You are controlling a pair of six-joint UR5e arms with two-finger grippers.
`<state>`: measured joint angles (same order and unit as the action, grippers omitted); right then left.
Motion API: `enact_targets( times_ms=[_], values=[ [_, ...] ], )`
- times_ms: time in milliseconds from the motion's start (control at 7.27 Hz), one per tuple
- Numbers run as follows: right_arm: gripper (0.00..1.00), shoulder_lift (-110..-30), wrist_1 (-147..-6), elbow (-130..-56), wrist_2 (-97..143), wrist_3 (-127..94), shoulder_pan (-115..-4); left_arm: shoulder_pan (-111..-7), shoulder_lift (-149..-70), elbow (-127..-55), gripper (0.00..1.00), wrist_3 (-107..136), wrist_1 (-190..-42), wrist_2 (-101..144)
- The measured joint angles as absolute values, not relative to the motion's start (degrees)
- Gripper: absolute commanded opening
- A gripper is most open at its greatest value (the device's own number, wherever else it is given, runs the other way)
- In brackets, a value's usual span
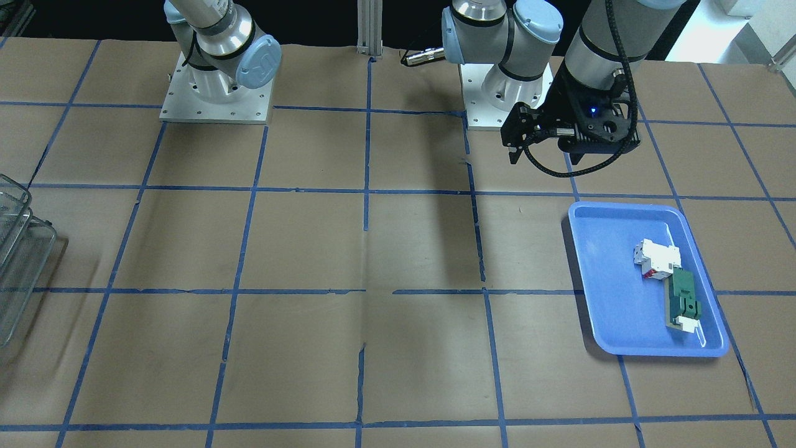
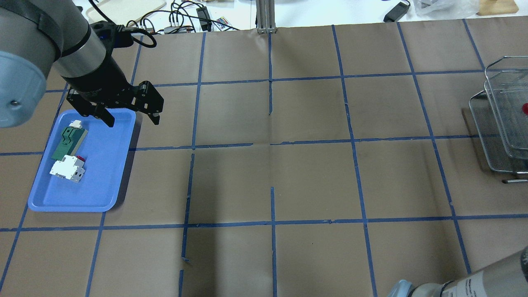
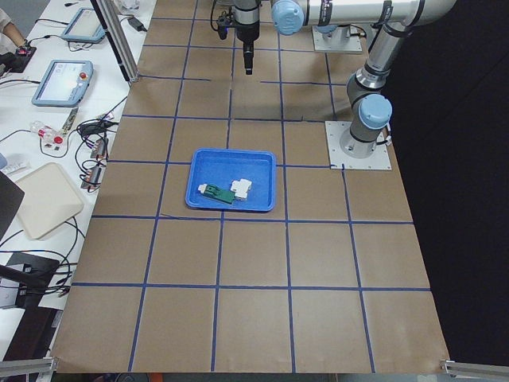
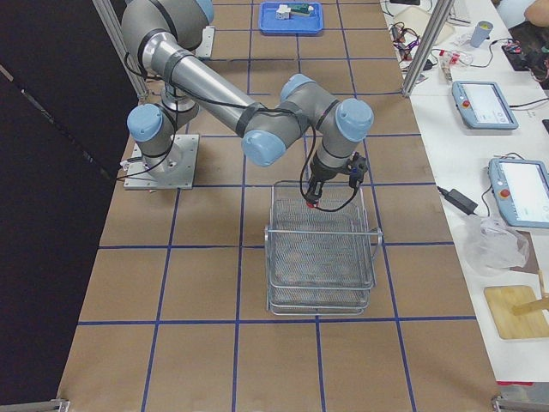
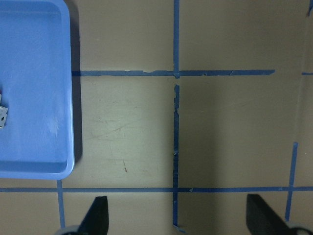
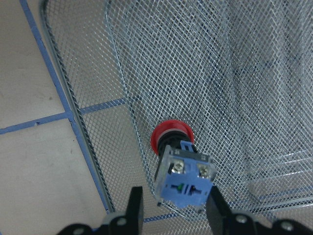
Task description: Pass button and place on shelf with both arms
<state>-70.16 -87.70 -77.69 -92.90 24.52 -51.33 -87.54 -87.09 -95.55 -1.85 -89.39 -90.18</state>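
The button [image 6: 186, 182] has a red cap pointing down and a bluish rear block facing the right wrist camera. My right gripper [image 6: 173, 208] is opening to release it, a finger on each side of the block. It is letting go of the button at the top tier of the shelf [image 6: 254, 73], a see-through mesh rack, near that tier's rim. In the exterior right view the right gripper [image 4: 314, 199] hangs over the shelf [image 4: 322, 257] with the red button [image 4: 312, 205] at its tip. My left gripper [image 2: 133, 122] is open and empty above the table beside the blue tray [image 2: 103, 173].
The blue tray [image 1: 609, 280] holds a white-and-red breaker block [image 1: 656, 258] and a flat green part [image 1: 684, 302]. The shelf [image 2: 501, 123] stands on the table's right side. Brown paper with blue tape lines covers the table.
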Motion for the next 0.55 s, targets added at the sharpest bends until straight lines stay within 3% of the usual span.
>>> enact_targets(
  times_ms=[550],
  values=[
    [1.0, -78.0, -84.1, -78.6, -89.5, 24.4, -54.0, -87.5, -86.7, -95.4, 1.0, -1.9, -89.4, -90.3]
  ],
)
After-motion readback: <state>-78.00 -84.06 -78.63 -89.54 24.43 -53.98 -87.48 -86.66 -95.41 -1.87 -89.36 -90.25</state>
